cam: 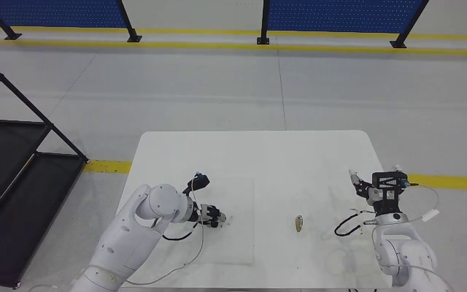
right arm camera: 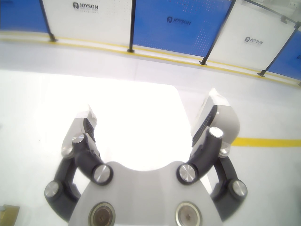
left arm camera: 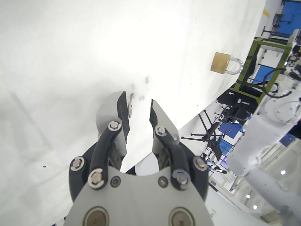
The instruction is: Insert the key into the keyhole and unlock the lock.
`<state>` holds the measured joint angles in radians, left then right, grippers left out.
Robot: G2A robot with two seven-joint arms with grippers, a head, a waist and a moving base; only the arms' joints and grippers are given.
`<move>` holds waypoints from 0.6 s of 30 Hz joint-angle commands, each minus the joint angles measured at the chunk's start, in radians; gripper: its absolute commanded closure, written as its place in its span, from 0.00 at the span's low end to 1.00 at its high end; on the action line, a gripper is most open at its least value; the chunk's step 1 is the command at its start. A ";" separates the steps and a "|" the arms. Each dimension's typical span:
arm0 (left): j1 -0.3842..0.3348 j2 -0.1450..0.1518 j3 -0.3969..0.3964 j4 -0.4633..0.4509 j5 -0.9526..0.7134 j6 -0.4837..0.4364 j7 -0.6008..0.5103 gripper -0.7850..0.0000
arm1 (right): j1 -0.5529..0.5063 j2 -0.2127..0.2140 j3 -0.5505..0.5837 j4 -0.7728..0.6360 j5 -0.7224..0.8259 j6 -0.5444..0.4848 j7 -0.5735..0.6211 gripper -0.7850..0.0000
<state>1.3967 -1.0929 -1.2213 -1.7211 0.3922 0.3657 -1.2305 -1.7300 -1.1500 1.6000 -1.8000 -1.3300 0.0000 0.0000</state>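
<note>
Straddling the key (left arm camera: 130, 105), the left gripper (left arm camera: 137, 99) sits low over the table (cam: 292, 160), at about 8 o'clock from its centre. Its jaws are apart and not yet clamped. The key lies on the table between them, close against one pad; I cannot tell whether it touches. That stance suits a pick-up, since closing would catch the key between the pads.

The lock (cam: 298, 223), brass with a steel shackle, stands upright at 3 o'clock from that gripper, well apart from it, towards the table's 5 o'clock. The right gripper (right arm camera: 152, 105) hovers by the 3 o'clock edge, fingers spread wide and holding nothing, probably placed there to steady the lock later. I judge the task to be at its first step: the key is ungrasped and the lock unheld.
</note>
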 commanded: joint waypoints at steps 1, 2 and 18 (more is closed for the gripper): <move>-0.003 0.001 0.006 0.003 0.005 0.004 0.000 0.84 | 0.000 0.000 0.000 0.000 0.000 0.000 0.000 0.00; -0.004 0.002 0.009 0.003 0.006 0.006 0.001 0.85 | 0.000 0.000 0.000 0.000 0.000 0.000 0.000 0.00; 0.016 0.024 -0.005 -0.095 0.079 0.079 -0.011 1.00 | 0.000 0.000 0.000 0.000 0.000 0.000 0.000 0.00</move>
<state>1.4088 -1.0711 -1.2237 -1.8013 0.4590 0.4363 -1.2385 -1.7300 -1.1500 1.6000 -1.8000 -1.3300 0.0000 0.0000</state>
